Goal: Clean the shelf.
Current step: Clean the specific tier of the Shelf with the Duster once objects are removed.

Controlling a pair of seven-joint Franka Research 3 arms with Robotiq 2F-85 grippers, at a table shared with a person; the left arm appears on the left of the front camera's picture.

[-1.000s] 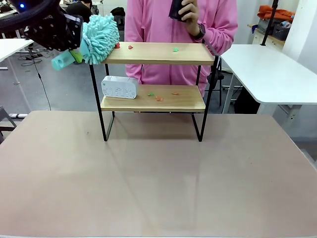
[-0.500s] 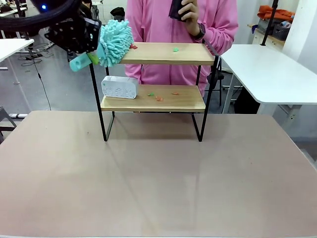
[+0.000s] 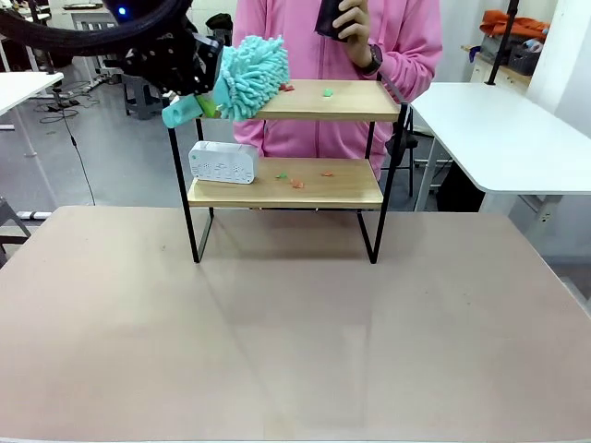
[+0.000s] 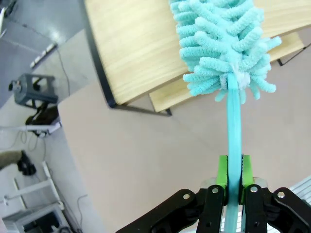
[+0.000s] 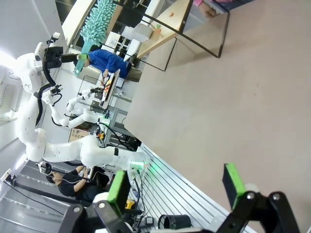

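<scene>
The shelf (image 3: 314,100) stood at the bench's (image 3: 277,323) far edge. The left claw (image 4: 234,171) pinched the duster (image 3: 251,76) by its handle; a hard sweep could twist it loose or throw the scraps (image 3: 327,91) at the person (image 3: 406,37).

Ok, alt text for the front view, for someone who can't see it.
The left gripper, shut on a teal duster, holds its fluffy head at the left end of the top board of the shelf, near small coloured scraps. A white box and more scraps sit on the lower board; a person in pink stands behind.
</scene>
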